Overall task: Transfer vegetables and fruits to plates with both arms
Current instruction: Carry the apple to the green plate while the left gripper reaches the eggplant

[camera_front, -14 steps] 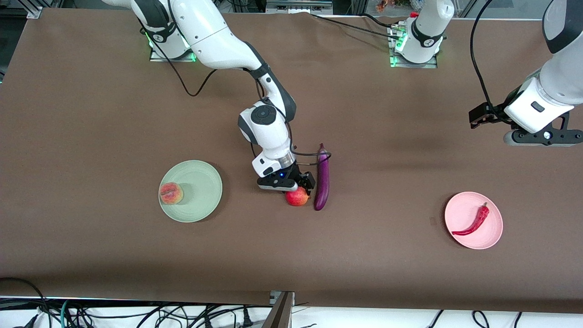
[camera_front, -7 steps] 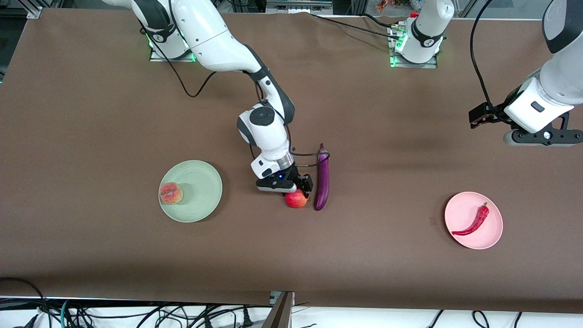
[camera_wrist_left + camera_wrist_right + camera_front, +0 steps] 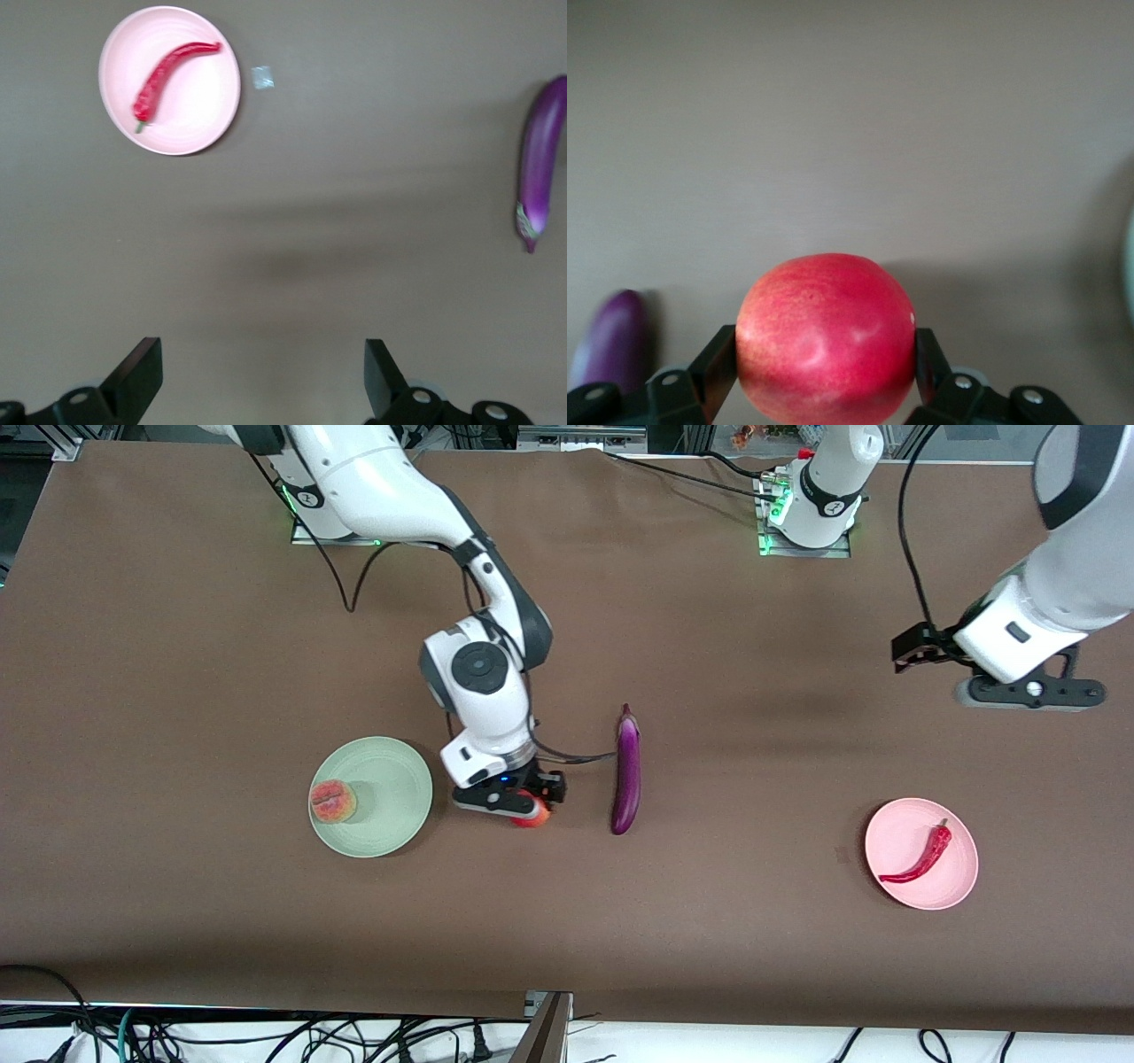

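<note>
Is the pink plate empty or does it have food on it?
Not empty. The red chili pepper lies on the pink plate, alone.

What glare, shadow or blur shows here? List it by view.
Front view: even overhead light; soft shadow patch on the table. Left wrist view: eggplant glossy with highlights. Right wrist view: pomegranate in the right gripper sharp; eggplant tip blurred.

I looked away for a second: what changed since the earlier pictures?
The right gripper closed on the pomegranate and carried it away from the eggplant, toward the green plate. The left gripper shifted slightly, open. Peach, chili pepper and pink plate stayed.
</note>
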Motion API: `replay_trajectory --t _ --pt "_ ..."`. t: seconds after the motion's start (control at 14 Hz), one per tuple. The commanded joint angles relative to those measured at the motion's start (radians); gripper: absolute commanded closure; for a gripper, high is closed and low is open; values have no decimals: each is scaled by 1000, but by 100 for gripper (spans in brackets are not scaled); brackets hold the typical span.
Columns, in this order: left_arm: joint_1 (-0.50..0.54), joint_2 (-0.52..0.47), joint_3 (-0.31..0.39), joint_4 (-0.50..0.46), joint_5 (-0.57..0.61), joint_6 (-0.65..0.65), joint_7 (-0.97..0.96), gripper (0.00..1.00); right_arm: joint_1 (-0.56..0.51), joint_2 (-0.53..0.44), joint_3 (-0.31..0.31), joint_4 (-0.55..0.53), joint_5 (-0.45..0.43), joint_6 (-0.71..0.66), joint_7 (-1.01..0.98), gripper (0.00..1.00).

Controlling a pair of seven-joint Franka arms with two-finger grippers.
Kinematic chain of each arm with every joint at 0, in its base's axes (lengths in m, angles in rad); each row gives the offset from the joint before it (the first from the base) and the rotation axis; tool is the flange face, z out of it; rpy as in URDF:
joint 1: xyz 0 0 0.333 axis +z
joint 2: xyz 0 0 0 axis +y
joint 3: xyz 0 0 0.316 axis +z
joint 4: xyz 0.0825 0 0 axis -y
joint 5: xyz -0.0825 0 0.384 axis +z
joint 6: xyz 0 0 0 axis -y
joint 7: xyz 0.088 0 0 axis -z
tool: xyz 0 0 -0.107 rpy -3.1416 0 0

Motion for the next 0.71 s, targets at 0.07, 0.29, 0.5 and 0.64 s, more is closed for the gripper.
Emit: replay_trajectory --t 0.07,0.29,0.5,0.64 --pt "-13 105 -6 5 -114 -23 -18 0 -112 -74 16 -27 21 -210 -221 71" --pt "-30 227 -6 8 -184 126 -18 0 -174 -71 9 -50 21 -303 -301 71" --pt "-126 322 -6 10 -194 331 -111 0 -228 -66 9 -101 21 -303 -384 71" --pt "-202 403 -6 10 -195 483 -215 0 -248 -60 9 -109 21 -304 -392 71"
